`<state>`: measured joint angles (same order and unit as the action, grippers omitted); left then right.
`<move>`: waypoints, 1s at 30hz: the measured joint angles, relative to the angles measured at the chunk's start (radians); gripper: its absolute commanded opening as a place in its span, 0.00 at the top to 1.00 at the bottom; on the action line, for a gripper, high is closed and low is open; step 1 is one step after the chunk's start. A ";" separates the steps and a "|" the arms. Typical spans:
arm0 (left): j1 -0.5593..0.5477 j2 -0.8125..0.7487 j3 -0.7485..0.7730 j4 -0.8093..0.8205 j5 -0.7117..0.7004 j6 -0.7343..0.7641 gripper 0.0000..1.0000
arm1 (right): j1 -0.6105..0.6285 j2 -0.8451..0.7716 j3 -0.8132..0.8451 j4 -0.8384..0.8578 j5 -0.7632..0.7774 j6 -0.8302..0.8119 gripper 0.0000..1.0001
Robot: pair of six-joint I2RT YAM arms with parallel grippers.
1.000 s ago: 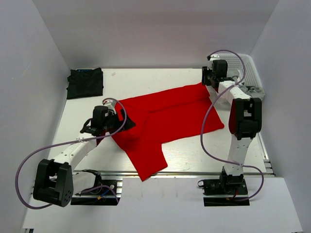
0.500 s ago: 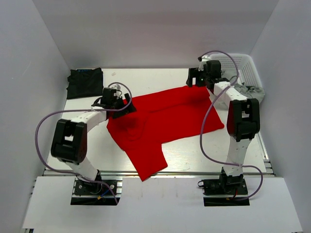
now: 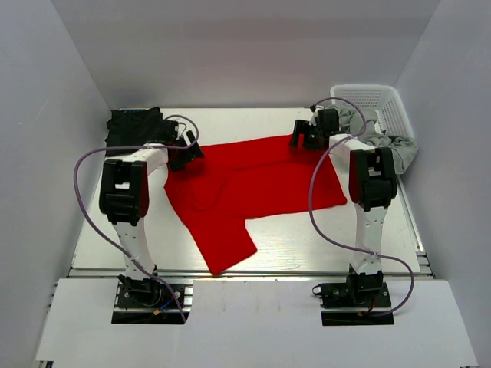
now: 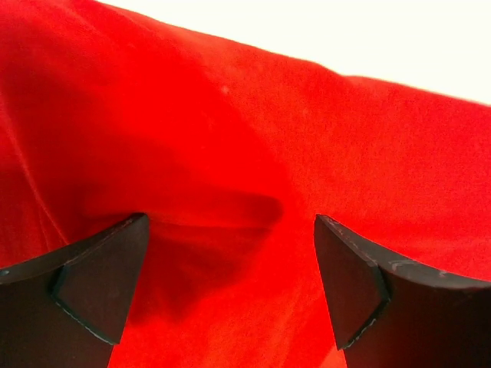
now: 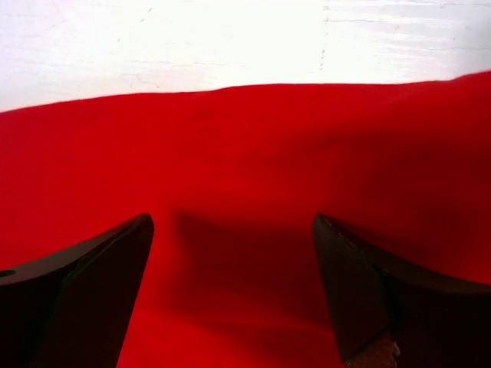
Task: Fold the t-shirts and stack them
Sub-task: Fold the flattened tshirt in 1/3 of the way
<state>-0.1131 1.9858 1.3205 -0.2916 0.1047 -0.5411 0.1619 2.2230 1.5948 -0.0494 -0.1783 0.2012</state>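
Note:
The red t-shirt point(image 3: 253, 184) lies spread on the white table, one part reaching toward the near edge. My left gripper point(image 3: 186, 153) is at its far left corner, open, with red cloth point(image 4: 230, 192) under and between the jaws. My right gripper point(image 3: 303, 138) is at its far right corner, open, above red cloth point(image 5: 238, 199). The black t-shirt point(image 3: 132, 126) lies folded at the far left corner of the table, just behind the left gripper.
A white lattice basket point(image 3: 387, 103) stands at the far right with grey cloth point(image 3: 391, 146) hanging over its rim. White walls close in the table on three sides. A metal rail point(image 3: 307, 270) runs along the near edge.
The left arm has swung toward the far side of the table. The shirt now lies flatter and further back. Both jaws now stand open.

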 measured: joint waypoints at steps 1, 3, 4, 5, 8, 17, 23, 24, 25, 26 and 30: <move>0.008 0.031 0.039 0.002 0.005 0.004 0.01 | 0.000 0.000 0.000 0.000 0.009 0.006 0.10; 0.021 0.087 0.116 0.002 0.016 0.017 0.01 | 0.000 0.000 -0.003 0.005 0.019 0.014 0.10; 0.026 0.116 0.158 -0.001 0.019 0.028 0.01 | 0.001 -0.001 -0.009 0.013 0.024 0.021 0.10; 0.028 0.154 0.213 -0.004 0.024 0.043 0.01 | 0.002 -0.005 -0.019 0.025 0.028 0.026 0.10; 0.034 0.239 0.336 0.000 0.051 0.087 0.01 | 0.003 -0.031 -0.074 0.074 0.043 0.034 0.10; 0.038 0.264 0.381 -0.007 0.146 0.195 0.01 | 0.015 -0.053 -0.040 -0.035 0.088 -0.019 0.10; 0.022 0.108 0.297 -0.090 0.138 0.234 0.01 | 0.045 -0.225 -0.159 -0.081 0.124 -0.039 0.10; 0.018 0.031 0.244 -0.105 0.139 0.234 0.01 | 0.052 -0.280 -0.212 -0.073 0.128 -0.026 0.10; 0.015 -0.058 0.169 -0.095 0.137 0.229 0.01 | 0.059 -0.352 -0.279 -0.073 0.130 -0.004 0.10; 0.013 -0.148 0.102 -0.097 0.136 0.222 0.01 | 0.066 -0.415 -0.339 -0.052 0.131 0.015 0.10; 0.002 -0.500 -0.154 -0.083 0.129 0.171 0.01 | 0.082 -0.679 -0.625 0.029 0.139 0.137 0.10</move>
<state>-0.1116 1.4857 1.1660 -0.3748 0.2340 -0.3702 0.2436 1.5440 0.9699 -0.0200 -0.0391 0.3386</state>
